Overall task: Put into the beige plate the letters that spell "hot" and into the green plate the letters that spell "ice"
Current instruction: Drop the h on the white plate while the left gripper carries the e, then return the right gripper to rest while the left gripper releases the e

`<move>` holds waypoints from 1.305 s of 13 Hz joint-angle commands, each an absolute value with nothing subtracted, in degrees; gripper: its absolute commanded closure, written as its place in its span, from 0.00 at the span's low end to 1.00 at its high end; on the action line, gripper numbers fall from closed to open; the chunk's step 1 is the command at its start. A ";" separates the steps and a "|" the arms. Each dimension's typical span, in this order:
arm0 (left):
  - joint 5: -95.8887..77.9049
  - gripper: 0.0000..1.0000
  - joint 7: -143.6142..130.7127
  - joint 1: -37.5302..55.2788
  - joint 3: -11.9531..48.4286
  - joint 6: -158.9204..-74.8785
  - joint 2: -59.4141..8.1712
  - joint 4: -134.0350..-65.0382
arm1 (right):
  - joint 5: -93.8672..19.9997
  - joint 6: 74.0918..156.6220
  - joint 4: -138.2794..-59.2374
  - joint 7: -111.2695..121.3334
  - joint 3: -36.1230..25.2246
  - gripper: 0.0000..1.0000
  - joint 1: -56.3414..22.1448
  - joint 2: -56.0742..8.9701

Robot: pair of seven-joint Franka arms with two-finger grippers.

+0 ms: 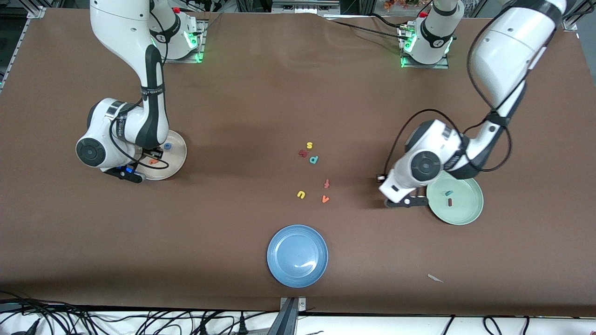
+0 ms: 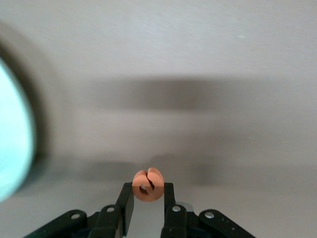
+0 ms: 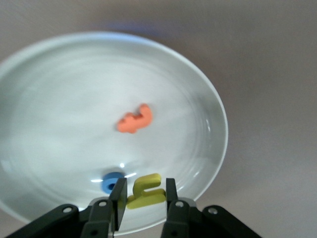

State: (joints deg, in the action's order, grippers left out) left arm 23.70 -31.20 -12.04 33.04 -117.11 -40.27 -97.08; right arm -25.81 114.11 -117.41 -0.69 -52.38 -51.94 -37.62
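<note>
Right claw (image 3: 142, 196) grips the yellow "h" (image 3: 145, 190) over the beige plate (image 3: 208, 94): release low. Left claw (image 2: 148, 196) grips the orange "e" (image 2: 148, 185) beside the green plate (image 1: 470, 211): centre first.

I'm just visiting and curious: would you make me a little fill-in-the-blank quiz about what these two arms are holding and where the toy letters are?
1. The left tool is shut on an orange letter ____.
2. The right tool holds the yellow letter h over the ____ plate.
3. The green plate already has ____ letters lying in it.
4. The blue plate holds ____ letters.

Missing words: e; beige; two; no
</note>
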 commanded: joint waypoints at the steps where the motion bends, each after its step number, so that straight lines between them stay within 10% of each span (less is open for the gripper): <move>1: 23.38 0.85 -21.04 -16.51 33.14 -115.84 -37.88 -98.52 | -25.75 115.49 -120.94 0.70 -52.56 0.70 -52.65 -34.80; 2: 23.47 0.85 -17.53 -18.09 33.05 -115.84 -37.71 -98.53 | -25.75 115.31 -121.11 0.62 -52.56 0.53 -52.65 -34.80; 3: 25.29 0.85 -14.36 -19.93 33.13 -115.84 -37.71 -98.53 | -25.75 114.70 -120.77 0.62 -52.47 0.03 -52.73 -34.72; 9: 35.32 0.76 -3.00 -26.80 33.13 -116.63 -39.02 -98.53 | -24.96 89.69 -99.89 1.23 -61.68 0.00 -52.38 -32.96; 11: 37.96 0.00 -0.36 -26.98 33.13 -116.72 -39.72 -98.35 | -24.96 86.06 -93.11 1.67 -63.62 0.00 -52.38 -32.87; 17: 35.08 0.00 -4.73 -26.02 34.18 -116.63 -39.64 -97.82 | -25.14 78.31 -77.88 2.90 -66.71 0.00 -50.10 -33.31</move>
